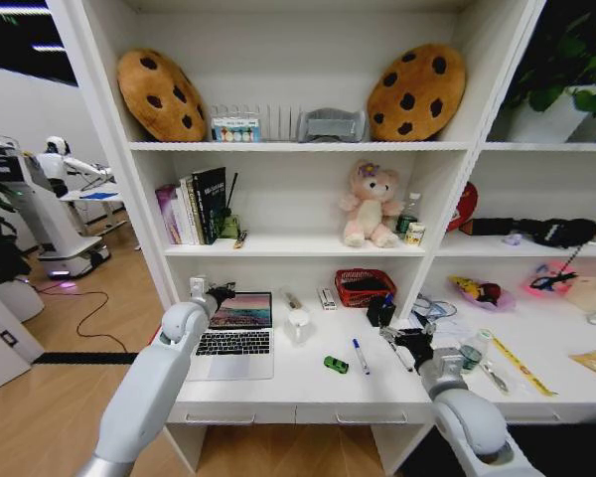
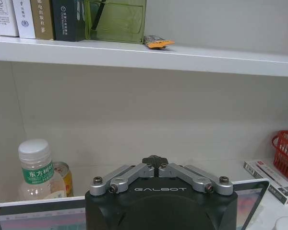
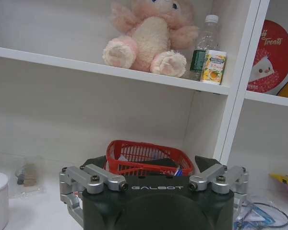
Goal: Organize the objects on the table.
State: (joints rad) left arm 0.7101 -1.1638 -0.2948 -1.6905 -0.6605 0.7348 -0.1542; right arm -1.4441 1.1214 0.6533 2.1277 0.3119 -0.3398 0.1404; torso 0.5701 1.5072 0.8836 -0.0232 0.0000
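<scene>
Hovering with fingers closed together and empty, the left gripper (image 1: 222,291) sits at the top edge of the slim silver laptop's (image 1: 236,338) open screen, near the long white desk's (image 1: 308,390) left end. The right gripper (image 1: 409,343), spread wide and empty, hangs above the desk's middle-right. Just to its left lies a blue-capped white marker (image 1: 360,356), long axis running front to back, cap toward the shelf; left of it sits a tiny green toy car (image 1: 336,365), lying slantwise.
</scene>
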